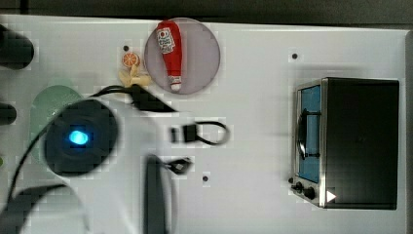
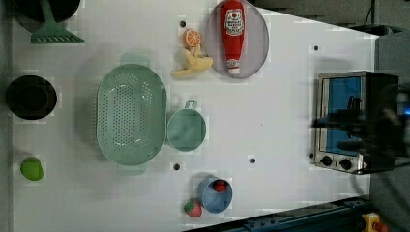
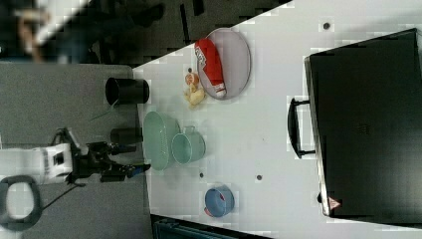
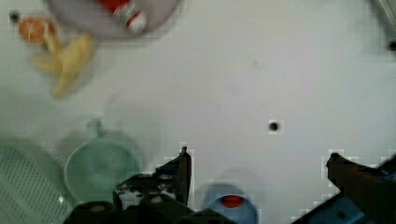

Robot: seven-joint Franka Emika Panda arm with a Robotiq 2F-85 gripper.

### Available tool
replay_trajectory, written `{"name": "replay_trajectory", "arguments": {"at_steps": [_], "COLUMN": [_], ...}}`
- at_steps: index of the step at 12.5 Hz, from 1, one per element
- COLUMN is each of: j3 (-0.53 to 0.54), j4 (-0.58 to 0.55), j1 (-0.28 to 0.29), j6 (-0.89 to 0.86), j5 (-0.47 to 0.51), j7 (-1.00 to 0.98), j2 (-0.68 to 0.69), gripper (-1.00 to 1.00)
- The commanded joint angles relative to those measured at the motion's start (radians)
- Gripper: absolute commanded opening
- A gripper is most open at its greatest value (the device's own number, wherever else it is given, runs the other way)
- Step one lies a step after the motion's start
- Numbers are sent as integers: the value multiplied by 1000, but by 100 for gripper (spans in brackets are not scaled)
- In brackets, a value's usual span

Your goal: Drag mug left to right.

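The pale mint-green mug (image 2: pixel 186 129) stands upright on the white table, its rim touching the green colander (image 2: pixel 130 113) on the left view's left and its small handle pointing toward the banana. The right view shows the mug (image 3: pixel 188 147) too. My gripper (image 4: pixel 259 161) hangs well above the table with its fingers (image 4: pixel 183 164) spread wide, open, and nothing between them. In the wrist view the mug (image 4: pixel 102 170) lies outside the gap, beyond one finger. In the right view the gripper (image 3: pixel 130 159) is over the colander's outer edge. In the top view the arm hides the mug.
A toaster oven (image 2: pixel 343 121) stands at the left view's right. A grey plate (image 2: pixel 256 43) with a ketchup bottle (image 2: pixel 233 34), a banana (image 2: pixel 191 65) and an orange slice (image 2: pixel 191 37) lie behind the mug. A blue bowl (image 2: pixel 215 195) and a strawberry (image 2: pixel 192 209) sit near the front edge.
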Motion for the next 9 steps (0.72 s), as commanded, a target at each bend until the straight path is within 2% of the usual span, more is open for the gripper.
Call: {"name": "replay_trajectory", "arguments": {"at_steps": [1, 5, 9], "j3": [105, 202, 199], "j4": [-113, -272, -358], "j1": [53, 59, 58], "j6": [107, 436, 736], "j5": [13, 8, -29], "j7": [35, 5, -175], "j2": [64, 173, 329], "gripper": [100, 100, 100]}}
